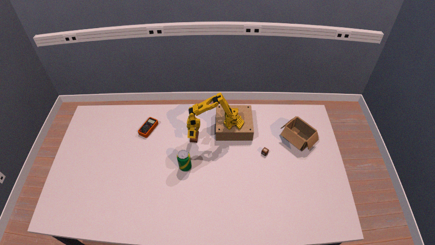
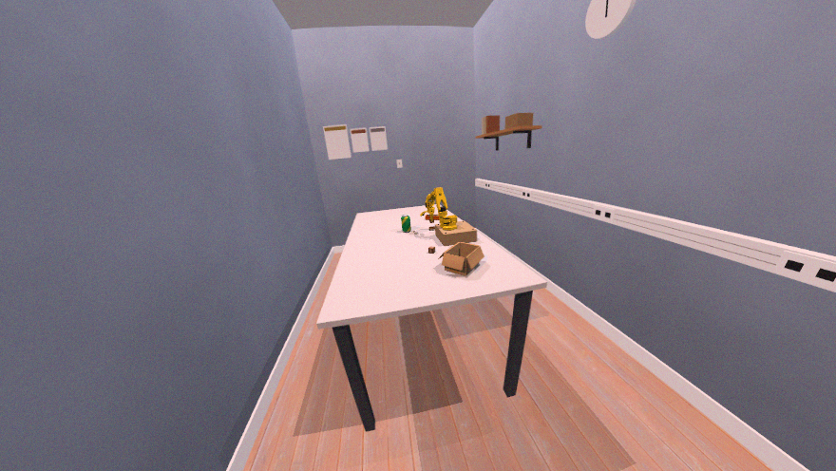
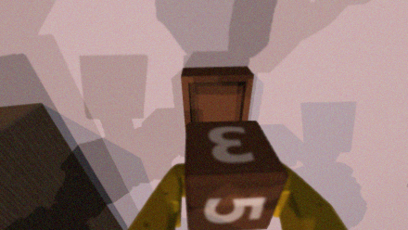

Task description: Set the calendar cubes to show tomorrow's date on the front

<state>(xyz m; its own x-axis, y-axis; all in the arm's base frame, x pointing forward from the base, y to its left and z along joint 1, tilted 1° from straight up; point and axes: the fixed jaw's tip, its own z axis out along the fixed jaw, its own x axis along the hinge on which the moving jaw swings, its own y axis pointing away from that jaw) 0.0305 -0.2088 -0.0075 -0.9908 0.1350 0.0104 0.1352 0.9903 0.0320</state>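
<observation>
My gripper [image 3: 232, 199] is shut on a brown calendar cube [image 3: 232, 172], with one yellow finger on each side of it. The cube's upper face shows a white 3, upside-down from the wrist view, and the face nearest the camera shows a 5. Just beyond it on the table lies the small brown tray [image 3: 216, 94], and the part I see is empty. From above, the gripper [image 1: 193, 134] hangs over the tray [image 1: 194, 139], left of the arm's base. The second cube [image 1: 264, 151] sits on the table far to the right, away from the tray; it also shows in the exterior view [image 2: 431, 250].
The arm stands on a wooden base block [image 1: 234, 122]. A green can [image 1: 184, 160] stands in front of the tray. An orange multimeter [image 1: 147, 126] lies to the left. An open cardboard box [image 1: 299, 133] lies at the right. A dark wooden corner [image 3: 42, 167] fills the wrist view's lower left.
</observation>
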